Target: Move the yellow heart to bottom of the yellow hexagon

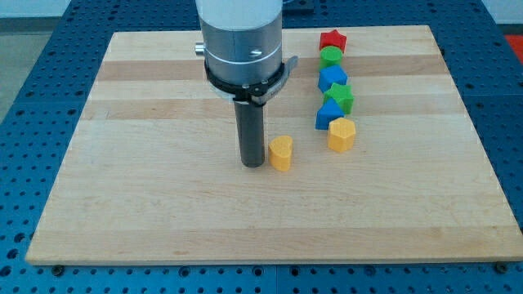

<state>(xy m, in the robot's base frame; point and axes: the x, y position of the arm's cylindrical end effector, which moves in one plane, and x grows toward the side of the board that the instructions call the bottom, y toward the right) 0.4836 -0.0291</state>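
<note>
Resting my tip [252, 166] on the desk [163, 212], just left of the yellow heart [280, 153], maybe touching it. Having no grabbing tool, only a rod, so pinching nothing. Risking sliding the heart into the yellow hexagon [341, 135] and bumping the blue block [328, 115] by pushing off-centre.

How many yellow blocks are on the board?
2: the yellow heart just right of my tip, and the yellow hexagon ending the column at the view's right.

My tip [252, 164] rests on the worktop [147, 204] just left of the yellow heart [280, 153]; the yellow hexagon [341, 135] sits up-right, ending a column of 6 blocks.
</note>
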